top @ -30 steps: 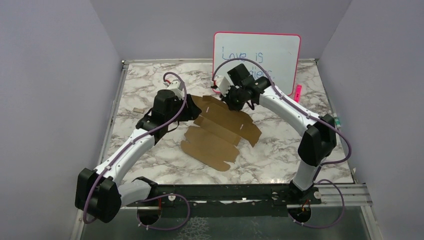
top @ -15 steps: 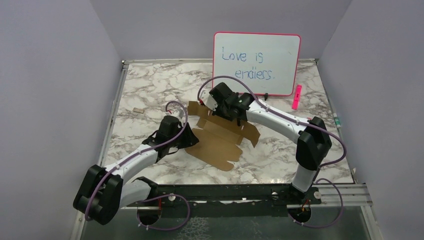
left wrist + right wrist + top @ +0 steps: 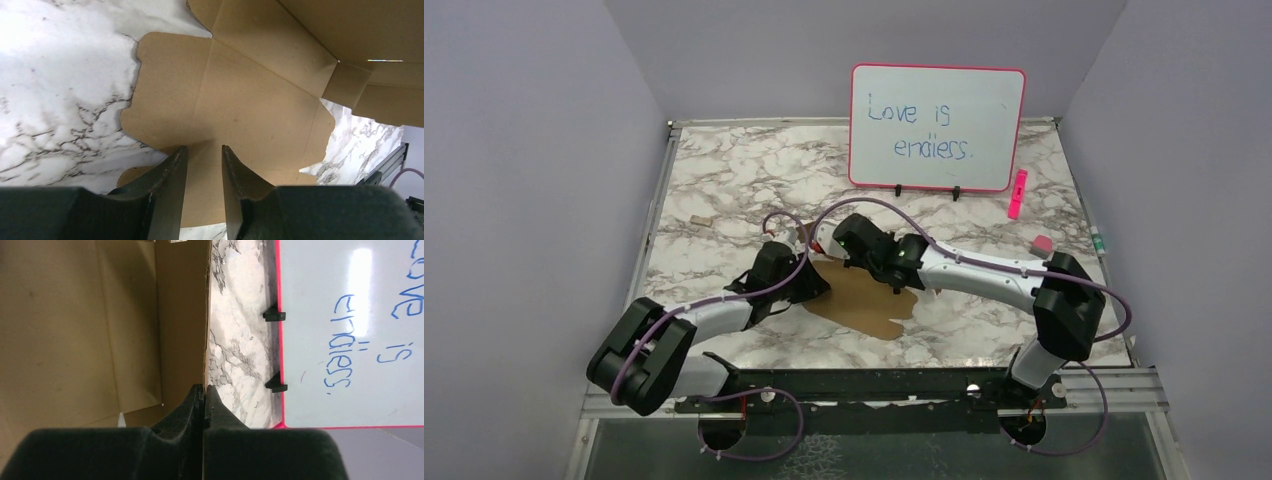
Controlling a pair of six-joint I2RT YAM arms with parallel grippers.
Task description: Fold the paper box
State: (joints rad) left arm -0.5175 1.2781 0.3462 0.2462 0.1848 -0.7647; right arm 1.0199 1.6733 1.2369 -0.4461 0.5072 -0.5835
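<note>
The paper box is a brown die-cut cardboard sheet lying near the table's middle, partly hidden under both wrists. In the right wrist view one panel of the box stands on edge, and my right gripper is shut on that edge. From above, the right gripper sits at the sheet's far side. My left gripper is at the sheet's left edge. In the left wrist view its jaws stand a narrow gap apart over a flat flap of the box, with nothing between them.
A whiteboard with blue writing stands at the back, also in the right wrist view. A pink marker and a pink eraser lie to the right. A tiny cardboard scrap lies to the left.
My right gripper has pulled the cardboard toward the near edge, raising a panel. The left gripper has come nearer with it, and its jaws have narrowed.
</note>
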